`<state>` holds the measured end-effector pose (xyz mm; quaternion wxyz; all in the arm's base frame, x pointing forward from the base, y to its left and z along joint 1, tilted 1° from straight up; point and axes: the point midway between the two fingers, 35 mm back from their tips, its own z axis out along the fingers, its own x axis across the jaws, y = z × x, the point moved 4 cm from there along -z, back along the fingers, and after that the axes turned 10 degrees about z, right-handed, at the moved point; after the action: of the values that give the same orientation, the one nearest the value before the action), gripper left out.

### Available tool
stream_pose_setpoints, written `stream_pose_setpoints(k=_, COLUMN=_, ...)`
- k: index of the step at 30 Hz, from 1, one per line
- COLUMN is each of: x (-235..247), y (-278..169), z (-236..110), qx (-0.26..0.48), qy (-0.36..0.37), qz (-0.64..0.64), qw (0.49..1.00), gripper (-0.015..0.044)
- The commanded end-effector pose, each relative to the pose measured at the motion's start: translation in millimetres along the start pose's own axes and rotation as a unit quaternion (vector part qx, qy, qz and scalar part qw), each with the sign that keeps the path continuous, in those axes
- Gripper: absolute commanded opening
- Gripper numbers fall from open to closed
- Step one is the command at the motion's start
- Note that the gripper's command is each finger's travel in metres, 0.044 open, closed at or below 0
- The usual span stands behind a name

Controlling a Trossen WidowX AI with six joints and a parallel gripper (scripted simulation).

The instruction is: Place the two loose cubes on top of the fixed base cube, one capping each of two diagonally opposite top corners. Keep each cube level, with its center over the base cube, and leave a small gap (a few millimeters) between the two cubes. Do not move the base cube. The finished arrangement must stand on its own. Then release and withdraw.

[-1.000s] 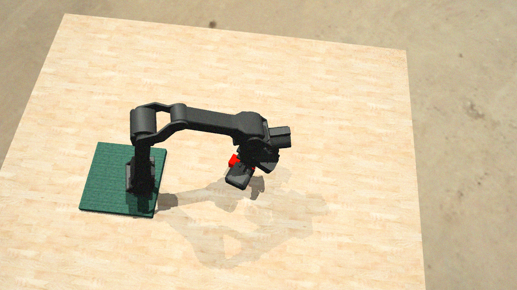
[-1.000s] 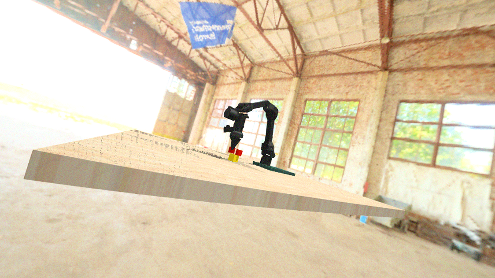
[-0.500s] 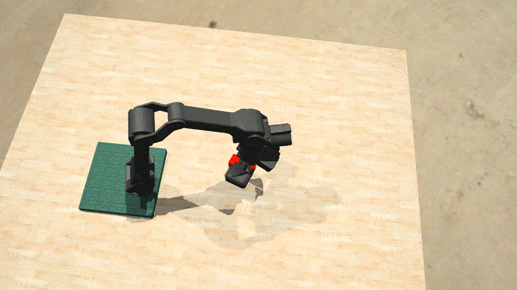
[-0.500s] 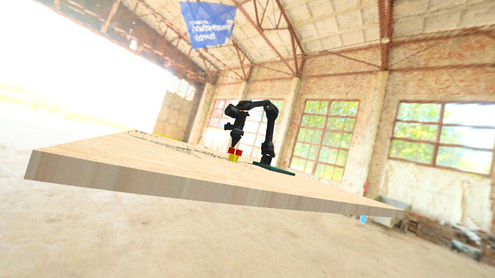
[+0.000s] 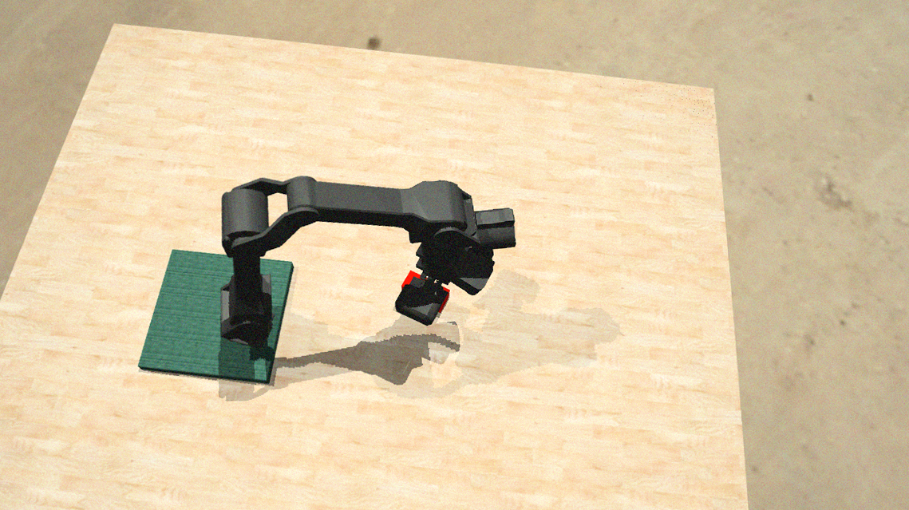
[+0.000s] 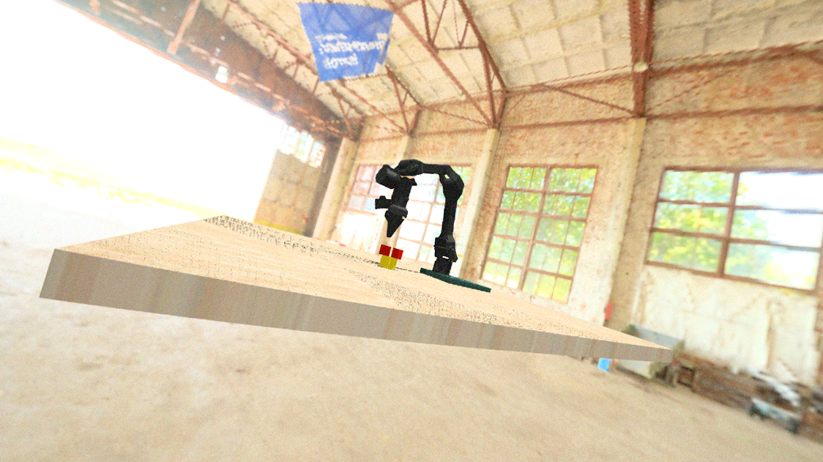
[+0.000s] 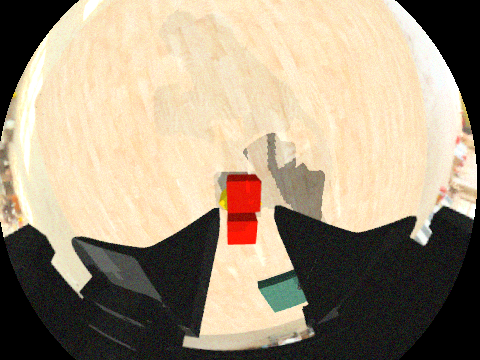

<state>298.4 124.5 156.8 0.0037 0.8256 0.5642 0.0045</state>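
Two red cubes rest atop the yellow base cube, near mid-bench, well inside its edges. The fingers hang apart and empty directly above. Banner lettering is unreadable.

A pale wood-plank table top sits on a sandy concrete floor. Behind it stands a worn brick hall wall with large multi-pane windows — a blue banner hangs from rusty roof trusses.
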Motion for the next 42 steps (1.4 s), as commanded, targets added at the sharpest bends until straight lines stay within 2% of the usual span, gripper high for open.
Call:
stream_pose_setpoints(k=1, x=0.0, y=-0.2, z=-7.0, qx=0.001, qy=0.0, qz=0.0, qw=1.0, gripper=0.0205)
stream_pose_setpoints(k=11, x=0.0, y=-0.1, z=-22.3, qx=0.001, qy=0.0, qz=0.0, qw=1.0, gripper=0.0205)
stream_pose_setpoints(k=15, x=7.4, y=-7.8, z=-21.7, qx=0.0, qy=0.001, qz=0.0, qw=1.0, gripper=0.031)
stream_pose_setpoints(k=19, x=43.2, y=-58.1, z=-23.2, qx=0.002, qy=0.003, qz=0.0, qw=1.0, gripper=0.04)
stream_pose_setpoints(k=24, x=70.9, y=-121.2, z=-25.0, qx=0.004, qy=0.004, qz=0.0, qw=1.0, gripper=0.04)
stream_pose_setpoints(k=42, x=71.6, y=-123.7, z=-25.1, qx=0.004, qy=0.004, qz=0.0, qw=1.0, gripper=0.04)
